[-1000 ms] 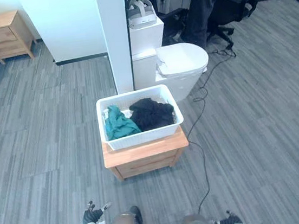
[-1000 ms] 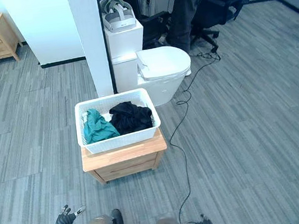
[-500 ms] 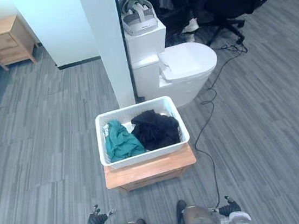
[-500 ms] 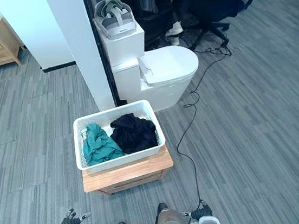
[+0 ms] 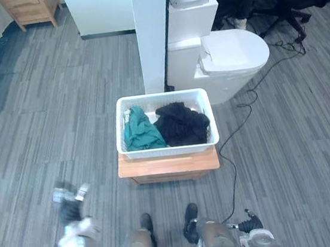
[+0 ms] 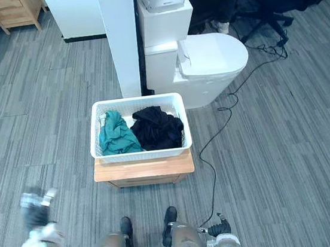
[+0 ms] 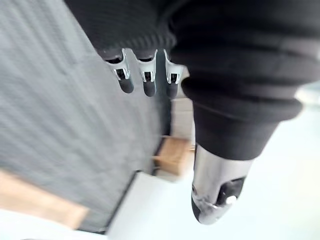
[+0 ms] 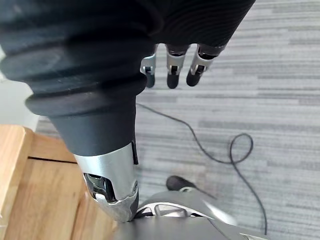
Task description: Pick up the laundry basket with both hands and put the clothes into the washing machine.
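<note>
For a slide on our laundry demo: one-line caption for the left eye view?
White laundry basket of teal and black clothes on a low wooden stand, a white toilet beyond.

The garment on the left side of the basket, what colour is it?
Teal green: the crumpled teal garment shows best in the left eye view.

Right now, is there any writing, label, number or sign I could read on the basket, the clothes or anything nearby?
None can be read: the white laundry basket, the teal cloth, the black clothes, the wooden stand and the toilet show no legible words, numbers or signs.
</note>
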You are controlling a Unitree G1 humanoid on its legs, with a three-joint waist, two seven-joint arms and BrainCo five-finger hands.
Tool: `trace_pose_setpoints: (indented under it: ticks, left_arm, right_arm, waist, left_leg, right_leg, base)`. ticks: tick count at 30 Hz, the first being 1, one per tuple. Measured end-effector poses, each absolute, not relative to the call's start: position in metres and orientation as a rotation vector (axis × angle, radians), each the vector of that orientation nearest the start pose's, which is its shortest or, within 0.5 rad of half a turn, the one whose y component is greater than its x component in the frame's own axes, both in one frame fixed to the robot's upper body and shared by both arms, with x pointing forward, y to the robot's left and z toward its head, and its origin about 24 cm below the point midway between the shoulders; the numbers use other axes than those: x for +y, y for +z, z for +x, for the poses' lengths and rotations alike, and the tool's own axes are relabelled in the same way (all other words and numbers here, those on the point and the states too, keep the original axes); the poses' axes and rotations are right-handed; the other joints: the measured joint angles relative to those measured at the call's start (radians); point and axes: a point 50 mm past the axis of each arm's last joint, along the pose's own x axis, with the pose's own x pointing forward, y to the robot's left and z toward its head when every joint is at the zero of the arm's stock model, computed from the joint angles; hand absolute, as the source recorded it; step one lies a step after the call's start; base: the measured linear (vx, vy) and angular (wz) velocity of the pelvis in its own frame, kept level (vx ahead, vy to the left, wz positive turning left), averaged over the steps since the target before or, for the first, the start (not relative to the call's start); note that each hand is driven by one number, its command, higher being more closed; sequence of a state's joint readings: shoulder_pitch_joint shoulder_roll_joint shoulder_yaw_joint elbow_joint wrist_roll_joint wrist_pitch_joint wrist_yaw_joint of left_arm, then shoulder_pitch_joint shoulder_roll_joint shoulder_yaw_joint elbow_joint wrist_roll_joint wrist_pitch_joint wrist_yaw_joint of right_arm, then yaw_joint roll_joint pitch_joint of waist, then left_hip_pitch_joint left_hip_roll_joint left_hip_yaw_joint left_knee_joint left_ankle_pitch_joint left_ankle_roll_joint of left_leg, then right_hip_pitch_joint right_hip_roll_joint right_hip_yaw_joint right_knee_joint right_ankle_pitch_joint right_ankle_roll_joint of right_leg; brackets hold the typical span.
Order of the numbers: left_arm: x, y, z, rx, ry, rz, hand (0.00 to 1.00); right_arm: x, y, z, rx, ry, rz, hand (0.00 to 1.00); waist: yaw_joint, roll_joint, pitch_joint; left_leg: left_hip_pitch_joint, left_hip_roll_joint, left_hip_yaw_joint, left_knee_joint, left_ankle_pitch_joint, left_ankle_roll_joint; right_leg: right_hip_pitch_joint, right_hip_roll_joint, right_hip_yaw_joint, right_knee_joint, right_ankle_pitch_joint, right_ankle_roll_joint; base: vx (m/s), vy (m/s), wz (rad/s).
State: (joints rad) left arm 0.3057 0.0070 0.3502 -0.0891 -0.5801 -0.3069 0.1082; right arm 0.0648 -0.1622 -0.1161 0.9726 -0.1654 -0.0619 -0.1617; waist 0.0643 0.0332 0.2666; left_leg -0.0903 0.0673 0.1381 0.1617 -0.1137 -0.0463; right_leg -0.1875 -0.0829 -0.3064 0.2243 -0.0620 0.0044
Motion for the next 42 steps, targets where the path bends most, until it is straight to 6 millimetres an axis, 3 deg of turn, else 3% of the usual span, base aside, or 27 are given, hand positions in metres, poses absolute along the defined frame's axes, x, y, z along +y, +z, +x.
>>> trace_pose_setpoints:
  ticks: [1,3,6,11,14,17,21,27,34,42]
  left_arm:
    - [0.272,0.06,0.161,-0.35,0.648,-0.412,0.0]
    - [0.268,0.084,0.167,-0.458,0.631,-0.401,0.0]
    - [0.253,0.102,0.189,-0.518,0.577,-0.386,0.0]
    - [0.219,0.091,0.244,-0.37,0.446,-0.382,0.0]
    - [0.219,0.081,0.273,-0.256,0.469,-0.316,0.0]
    - [0.235,0.091,0.294,-0.219,0.547,-0.236,0.0]
    - [0.252,0.115,0.302,-0.275,0.661,-0.198,0.0]
    - [0.28,0.127,0.287,-0.321,0.859,-0.101,0.0]
    - [0.285,0.107,0.286,-0.216,0.871,-0.087,0.0]
    - [0.277,0.045,0.303,0.09,0.805,-0.195,0.0]
  right_arm:
    - [-0.238,-0.138,0.124,0.938,-0.258,-0.328,0.0]
    - [-0.241,-0.137,0.126,0.932,-0.256,-0.342,0.0]
    - [-0.24,-0.132,0.136,0.903,-0.227,-0.369,0.0]
    - [-0.225,-0.126,0.165,0.856,-0.174,-0.371,0.0]
    - [-0.22,-0.121,0.178,0.829,-0.159,-0.376,0.0]
    - [-0.21,-0.111,0.195,0.761,-0.126,-0.383,0.0]
    - [-0.207,-0.104,0.202,0.718,-0.126,-0.371,0.0]
    - [-0.2,-0.099,0.208,0.677,-0.101,-0.377,0.0]
    - [-0.181,-0.088,0.221,0.604,-0.085,-0.323,0.0]
    - [-0.155,-0.068,0.238,0.489,-0.079,-0.194,0.0]
  waist:
    - [-0.004,0.0,0.0]
    - [-0.011,0.01,-0.001]
    - [-0.02,0.014,-0.003]
    - [-0.045,0.014,0.0]
    - [-0.049,0.007,0.017]
    - [-0.062,-0.011,0.053]
    - [-0.076,-0.021,0.091]
    - [-0.059,-0.026,0.11]
    - [-0.055,-0.039,0.147]
    - [-0.055,-0.057,0.166]
  left_leg:
    - [-0.003,0.001,0.005,0.003,0.001,-0.001]
    - [-0.015,0.007,0.019,0.003,0.003,-0.003]
    - [-0.033,0.014,0.04,-0.008,0.021,-0.01]
    - [-0.065,0.009,0.072,-0.042,0.067,-0.008]
    - [-0.098,0.011,0.108,-0.039,0.069,-0.007]
    - [-0.123,0.014,0.138,-0.032,0.069,-0.007]
    - [-0.136,0.019,0.155,-0.009,0.058,-0.006]
    - [-0.162,0.026,0.171,0.029,0.03,-0.002]
    - [-0.192,0.032,0.184,0.049,0.015,0.001]
    - [-0.238,0.049,0.196,0.093,-0.004,0.001]
  right_leg:
    - [-0.008,0.001,0.003,0.006,-0.002,-0.003]
    - [-0.023,0.002,0.003,0.009,0.002,-0.008]
    - [-0.061,0.002,0.007,0.019,0.011,-0.016]
    - [-0.135,0.003,0.03,0.038,0.029,-0.035]
    - [-0.187,0.01,0.063,0.046,0.041,-0.039]
    - [-0.227,0.017,0.096,0.046,0.056,-0.042]
    - [-0.235,0.018,0.104,0.049,0.058,-0.042]
    - [-0.259,0.02,0.121,0.061,0.058,-0.042]
    - [-0.281,0.022,0.13,0.059,0.061,-0.039]
    - [-0.303,0.038,0.14,0.028,0.084,-0.038]
  base:
    - [-0.1,-0.043,-0.2]
    - [-0.04,-0.044,-0.06]
    - [0.01,-0.047,-0.08]
    - [0.03,-0.021,-0.15]
    - [0.01,-0.002,-0.29]
    - [-0.02,0.002,-0.29]
    - [-0.01,0.008,-0.1]
    - [0.01,0.027,-0.07]
    - [0.01,0.014,-0.03]
    - [0.04,0.013,-0.06]
